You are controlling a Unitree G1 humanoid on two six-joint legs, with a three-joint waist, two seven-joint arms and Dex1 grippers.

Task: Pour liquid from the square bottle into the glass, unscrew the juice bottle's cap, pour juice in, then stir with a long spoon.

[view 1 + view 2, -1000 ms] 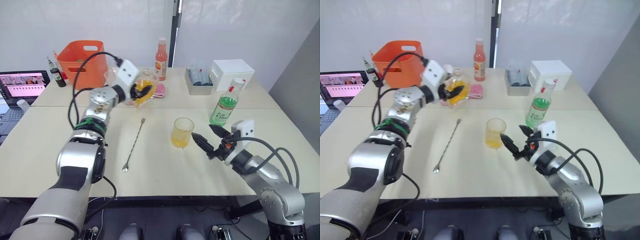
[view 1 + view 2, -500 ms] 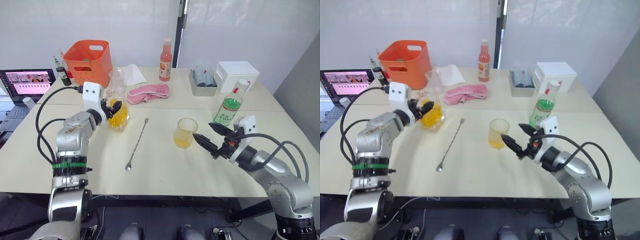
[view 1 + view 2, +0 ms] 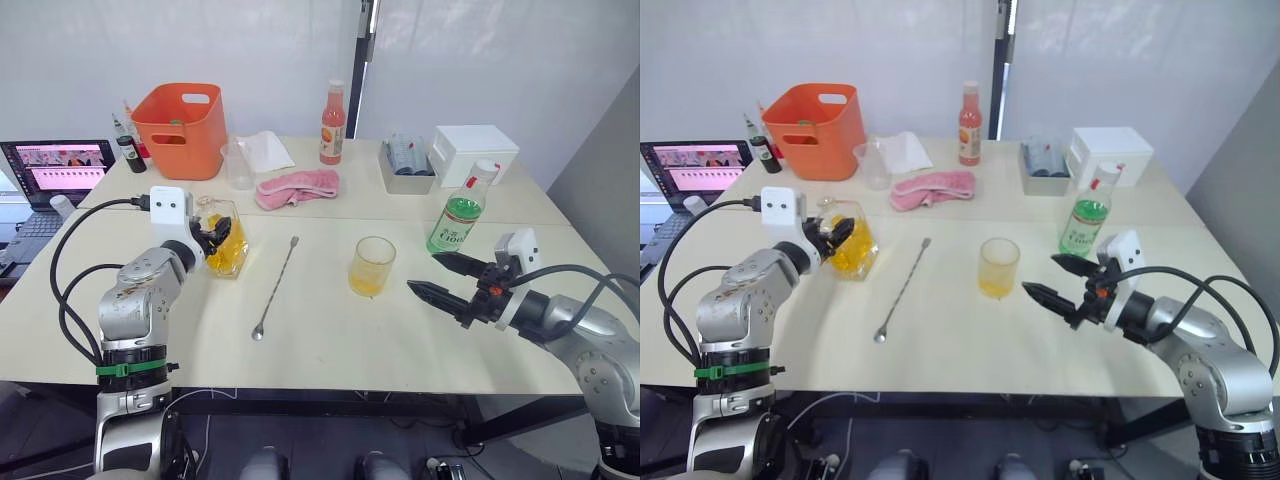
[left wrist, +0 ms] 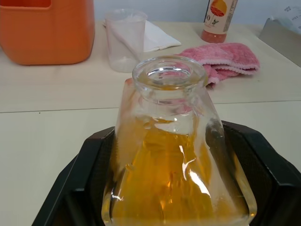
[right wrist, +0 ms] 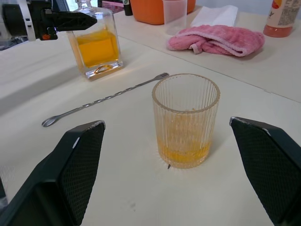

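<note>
Square bottle [image 3: 226, 243] upright on worktop [image 3: 330, 330], half full of orange liquid, gripped by left hand [image 3: 207, 237]. Glass [image 3: 371, 266] holds shallow orange layer. Right hand [image 3: 437, 279] spread wide, empty.

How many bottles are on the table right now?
5: square bottle in the left gripper; juice bottle at right; orange-red bottle at the back; two small bottles beside the orange bin. Others may be hidden.
</note>
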